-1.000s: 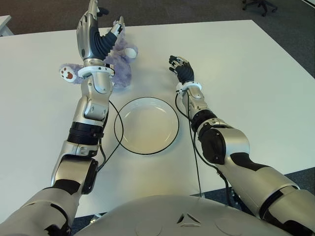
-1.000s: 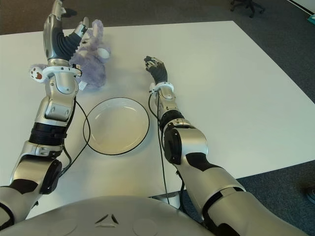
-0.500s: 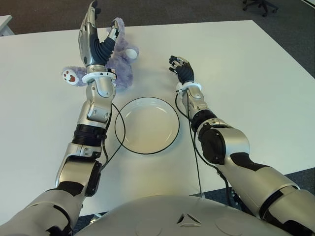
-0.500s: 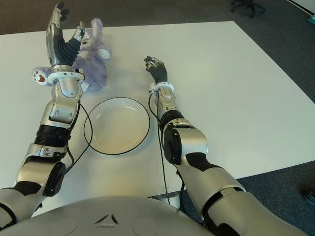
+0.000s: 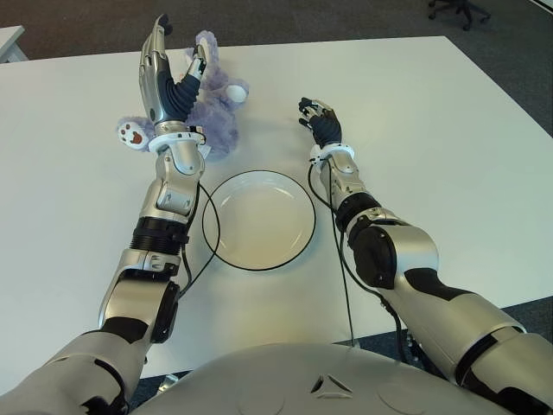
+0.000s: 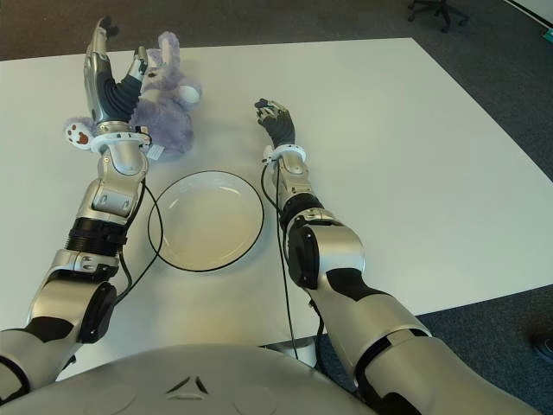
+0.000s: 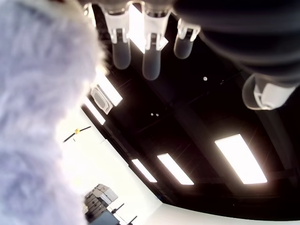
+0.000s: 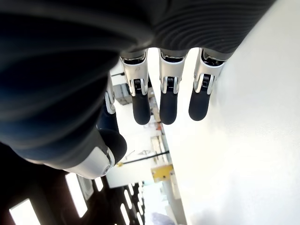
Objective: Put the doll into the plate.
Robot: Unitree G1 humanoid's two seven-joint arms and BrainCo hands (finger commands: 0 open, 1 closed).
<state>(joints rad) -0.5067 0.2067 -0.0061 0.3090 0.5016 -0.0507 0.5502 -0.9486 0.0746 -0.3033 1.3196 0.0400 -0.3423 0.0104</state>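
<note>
On the left, the left arm reaches straight up the white table point(image 5: 449, 147) from the robot's shoulder, forearm nearly in line with the upper arm, ending in the left hand point(image 5: 166, 82) raised palm-inward with its wrist bent back. Its fingers point(image 5: 155, 47) stand extended and spread, closed on nothing; the wrist view shows their tips apart against the ceiling with purple fur just beside them. The doll point(image 5: 212, 104), a purple plush with a white paw sole at its 9 o'clock end, lies on the table right behind and beside that hand, at about 11 o'clock from the plate point(image 5: 259, 220). The plate, white with a dark rim, sits near the middle between the two forearms, with nothing in it. To the right, the right arm bends at the elbow and runs up to the right hand point(image 5: 318, 118), at 1 o'clock from the plate, fingers loosely curled and holding nothing, close to the tabletop.
</note>
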